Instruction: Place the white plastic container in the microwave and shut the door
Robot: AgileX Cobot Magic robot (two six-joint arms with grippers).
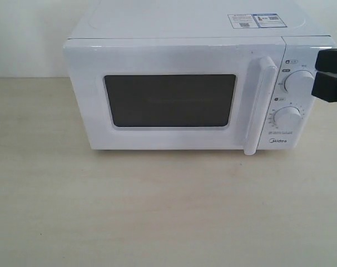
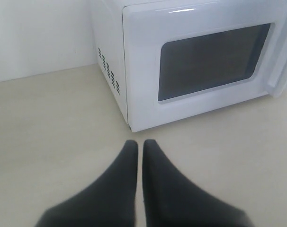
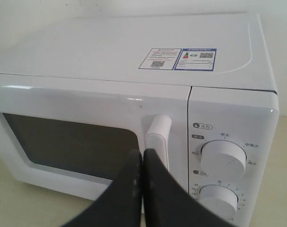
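Note:
The white microwave [image 1: 179, 28] stands at the back of the table with its door [image 1: 168, 58] shut and the long vertical handle [image 1: 259, 105] on the door's right side. The white plastic container is not in any view. My right gripper [image 1: 318, 72] hangs shut and empty in front of the dial panel at the right edge. In the right wrist view that gripper [image 3: 142, 153] sits just before the handle [image 3: 158, 135]. My left gripper [image 2: 139, 143] is shut with nothing in it, high over the table, short of the microwave's [image 2: 110, 38] front left corner.
Two round dials [image 1: 298, 82] [image 1: 287, 118] sit on the microwave's right panel, and stickers [image 1: 254, 20] lie on its top. The pale wooden table [image 1: 157, 211] stretches bare in front. A white wall stands behind.

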